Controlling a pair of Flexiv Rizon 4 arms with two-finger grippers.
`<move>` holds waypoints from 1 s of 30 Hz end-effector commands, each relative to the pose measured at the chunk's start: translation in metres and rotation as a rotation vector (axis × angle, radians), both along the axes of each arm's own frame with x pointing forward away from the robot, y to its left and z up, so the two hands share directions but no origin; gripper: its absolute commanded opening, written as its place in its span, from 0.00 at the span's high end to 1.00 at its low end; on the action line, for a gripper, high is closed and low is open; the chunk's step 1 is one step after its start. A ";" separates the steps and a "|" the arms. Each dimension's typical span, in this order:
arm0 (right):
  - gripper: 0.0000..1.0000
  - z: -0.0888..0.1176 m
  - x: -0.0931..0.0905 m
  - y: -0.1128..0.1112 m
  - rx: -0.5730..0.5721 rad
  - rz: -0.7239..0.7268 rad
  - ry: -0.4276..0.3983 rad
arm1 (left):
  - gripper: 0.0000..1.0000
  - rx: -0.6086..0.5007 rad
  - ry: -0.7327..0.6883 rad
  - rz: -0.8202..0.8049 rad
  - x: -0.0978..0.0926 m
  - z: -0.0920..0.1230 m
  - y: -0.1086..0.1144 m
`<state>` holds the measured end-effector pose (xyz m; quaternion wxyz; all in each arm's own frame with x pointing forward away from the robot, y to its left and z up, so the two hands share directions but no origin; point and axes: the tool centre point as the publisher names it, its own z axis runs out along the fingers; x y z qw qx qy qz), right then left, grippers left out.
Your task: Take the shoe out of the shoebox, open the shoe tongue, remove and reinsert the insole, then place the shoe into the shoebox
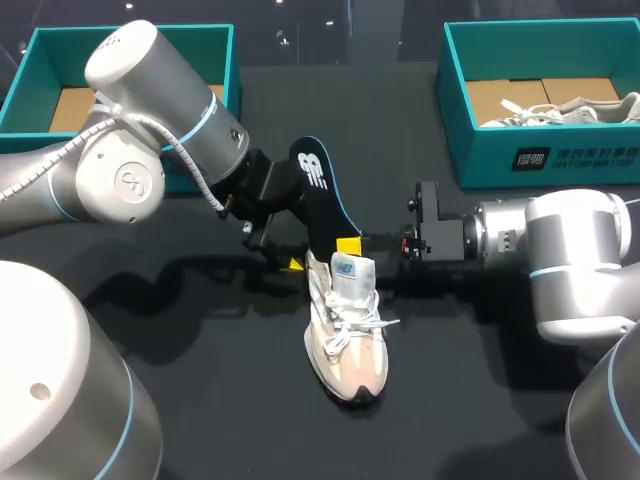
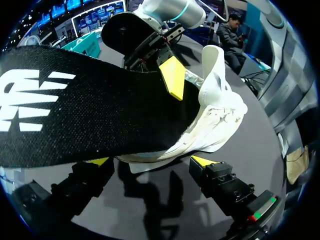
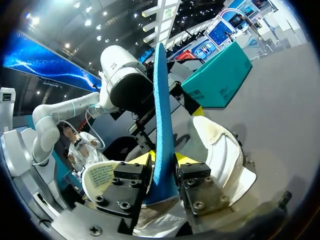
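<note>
A white and pink shoe [image 1: 345, 340] stands on the black table, toe toward me. Its insole [image 1: 318, 190], black on top with a white logo and blue underneath, sticks up out of the shoe's opening and leans back left. My right gripper [image 1: 350, 243] comes in level from the right. In the right wrist view its fingers press the blue edge of the insole [image 3: 161, 100] from both sides, just above the shoe [image 3: 220, 150]. My left gripper [image 2: 150, 162] is open. It sits low beside the shoe's heel [image 2: 220, 110], under the leaning insole [image 2: 75, 100].
A teal shoebox [image 1: 530, 160] at the back right holds another pale shoe [image 1: 560, 110]. A second teal box [image 1: 30, 90] stands at the back left, partly behind my left arm. Dark table surface lies in front of the shoe.
</note>
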<state>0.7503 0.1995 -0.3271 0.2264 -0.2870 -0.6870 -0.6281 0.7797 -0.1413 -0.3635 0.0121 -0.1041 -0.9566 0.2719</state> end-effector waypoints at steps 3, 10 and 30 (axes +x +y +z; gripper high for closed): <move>0.60 -0.001 -0.001 -0.003 -0.012 -0.002 0.012 | 0.00 0.000 -0.002 0.000 -0.001 0.000 0.001; 0.57 0.000 0.006 -0.001 -0.039 0.007 0.015 | 0.00 0.000 -0.002 0.000 -0.001 0.000 0.001; 0.59 0.009 0.028 0.011 -0.085 0.069 0.006 | 0.00 0.000 -0.002 0.000 -0.001 0.000 0.001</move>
